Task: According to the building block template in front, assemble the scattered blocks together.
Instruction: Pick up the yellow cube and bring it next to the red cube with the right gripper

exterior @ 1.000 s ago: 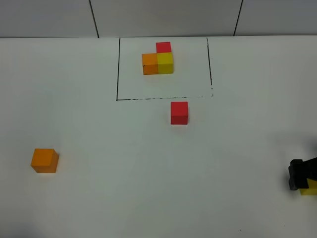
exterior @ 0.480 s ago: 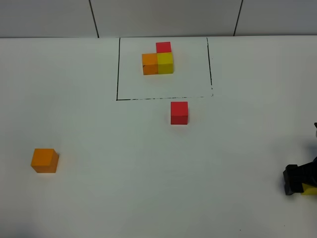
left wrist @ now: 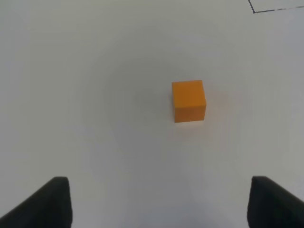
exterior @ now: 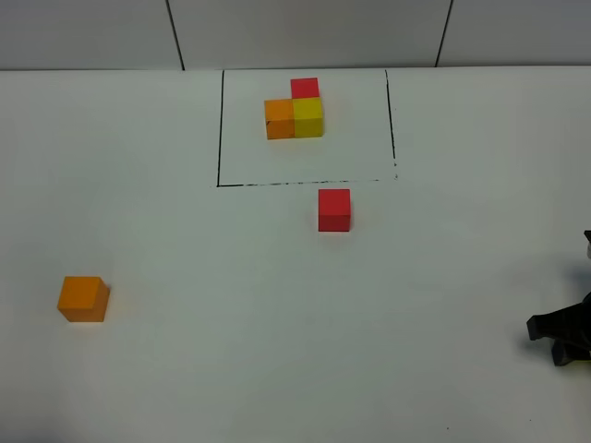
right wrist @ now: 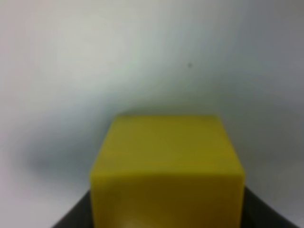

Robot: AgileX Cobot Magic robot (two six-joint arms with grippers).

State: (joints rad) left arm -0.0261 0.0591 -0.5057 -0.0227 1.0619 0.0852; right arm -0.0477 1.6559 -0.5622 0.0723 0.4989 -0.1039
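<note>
The template stands inside a black outline [exterior: 220,129] at the back: a red block [exterior: 305,87] behind an orange block [exterior: 280,118] and a yellow block [exterior: 308,117]. A loose red block [exterior: 334,209] lies just in front of the outline. A loose orange block [exterior: 83,298] lies at the left; it also shows in the left wrist view [left wrist: 189,100]. My left gripper [left wrist: 161,199] is open and empty, short of that block. My right gripper [exterior: 560,337] is low at the right edge. Its fingers press both sides of a loose yellow block [right wrist: 166,161], which is hidden in the high view.
The white table [exterior: 231,351] has a wall with dark seams behind it [exterior: 305,32]. The right gripper works at the very right edge of the high view.
My right gripper has come down over the loose yellow block, which showed beside it before and is now covered in the high view. The other blocks have not moved.
</note>
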